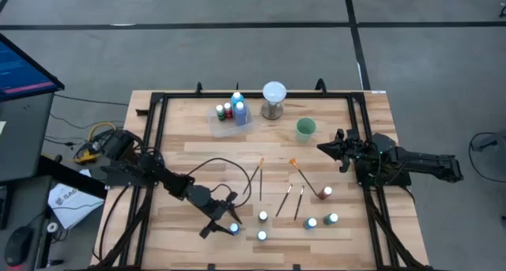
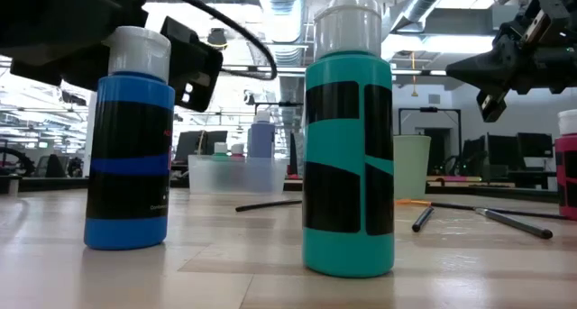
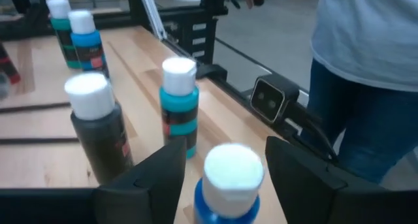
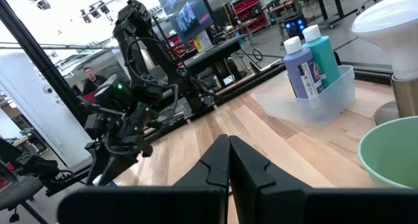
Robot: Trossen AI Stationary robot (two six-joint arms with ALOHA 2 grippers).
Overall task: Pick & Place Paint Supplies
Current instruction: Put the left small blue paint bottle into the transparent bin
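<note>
A blue paint bottle with a white cap stands upright on the table near its front edge. My left gripper is open and level, one finger on each side of the cap, with narrow gaps. In the low view the same bottle stands left of a teal bottle. Several more bottles and thin brushes lie to the right. My right gripper waits shut above the table's right side.
A dark bottle and a teal one stand close beyond the blue bottle. At the back are a clear bin holding bottles, a white globe and a green cup. A person stands at the table's near edge.
</note>
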